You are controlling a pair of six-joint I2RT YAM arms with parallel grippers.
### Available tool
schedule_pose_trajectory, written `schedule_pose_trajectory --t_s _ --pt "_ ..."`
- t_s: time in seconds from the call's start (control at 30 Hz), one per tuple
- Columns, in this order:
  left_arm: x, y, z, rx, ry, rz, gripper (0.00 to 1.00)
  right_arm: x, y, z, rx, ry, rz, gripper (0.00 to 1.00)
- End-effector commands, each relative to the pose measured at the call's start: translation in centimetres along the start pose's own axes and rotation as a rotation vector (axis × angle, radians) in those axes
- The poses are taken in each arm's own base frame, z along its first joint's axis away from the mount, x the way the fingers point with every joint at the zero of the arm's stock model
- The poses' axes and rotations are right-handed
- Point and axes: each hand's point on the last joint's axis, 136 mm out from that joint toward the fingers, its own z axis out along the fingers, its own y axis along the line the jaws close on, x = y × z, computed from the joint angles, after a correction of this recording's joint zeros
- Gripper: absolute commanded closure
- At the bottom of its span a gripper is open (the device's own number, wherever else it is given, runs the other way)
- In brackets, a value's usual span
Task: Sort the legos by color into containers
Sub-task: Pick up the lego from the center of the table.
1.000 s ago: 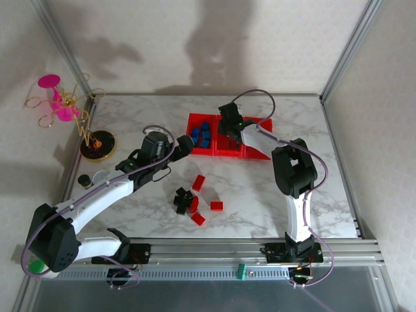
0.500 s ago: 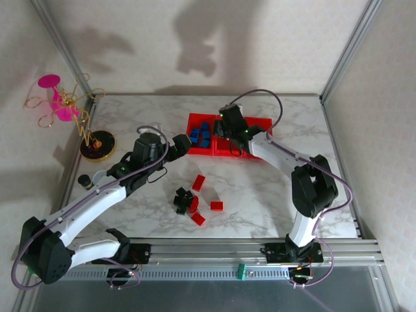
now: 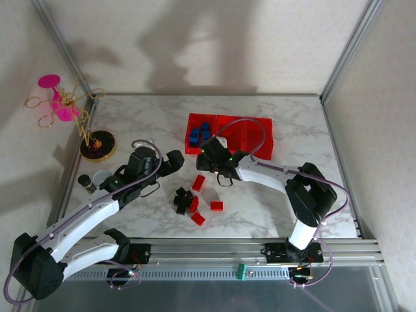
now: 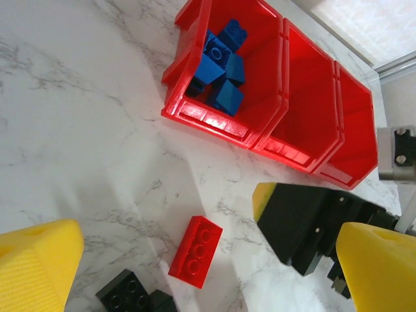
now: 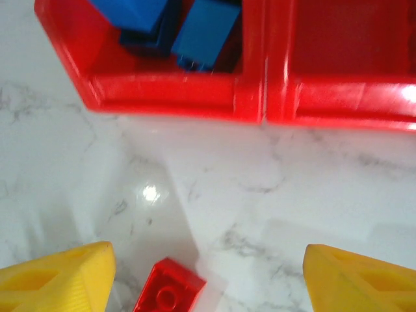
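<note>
1. Three red bins stand joined in a row on the far middle of the marble table. We also see them in the left wrist view and the right wrist view.
2. Several blue bricks lie piled in the leftmost bin, and we see them in both wrist views.
3. One red brick lies flat on the table in front of the bins, apart from them. Its studs face up in the left wrist view.
4. Nearer the arms, we find black bricks in a small cluster with a red piece touching them. Two more red bricks lie just beside the cluster.
5. We see the right gripper over the table between the bins and the red brick. Its yellow fingers stand wide apart with nothing held between them. In its own view the red brick lies on the table close to the finger at the left of the picture.
6. We see the left gripper to the left of the red brick, facing the bins. Its fingers are also spread wide and it holds nothing.
7. At the left edge of the table we see a round tin and a gold wire stand with pink discs.
</note>
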Motion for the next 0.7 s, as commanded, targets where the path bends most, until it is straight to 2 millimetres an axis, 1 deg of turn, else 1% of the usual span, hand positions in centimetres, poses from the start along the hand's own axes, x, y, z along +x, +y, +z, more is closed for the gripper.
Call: schedule_pose_trajectory --t_s 0.0,0.13,0.23,0.3,0.37,0.47,0.67 --pt "0.4 1.5 -0.5 -0.039 -0.006 -0.013 0.0 1.5 1.2 0.5 -0.027 0.017 0.098 0.24" --pt "0.8 2.2 -0.9 -0.043 -0.011 -0.031 0.0 4.1 2.3 1.4 -0.02 0.05 0.121 0.23" --pt "1.2 2.8 -1.0 -0.053 -0.009 -0.038 0.0 5.4 2.9 2.3 -0.014 0.077 0.131 0.24" --pt "1.2 3.1 -1.2 -0.065 -0.013 -0.039 0.0 6.0 3.2 2.7 -0.017 0.084 0.13 0.27" --pt "1.3 3.3 -1.3 -0.073 -0.012 -0.037 0.0 6.4 3.1 3.2 -0.004 0.087 0.129 0.28" --pt "1.6 3.5 -1.3 -0.073 -0.006 -0.041 0.0 7.0 2.7 3.9 0.015 0.097 0.123 0.33" --pt "1.9 3.7 -1.1 -0.072 -0.002 -0.053 0.0 7.4 1.8 4.5 0.069 0.09 0.077 0.4"
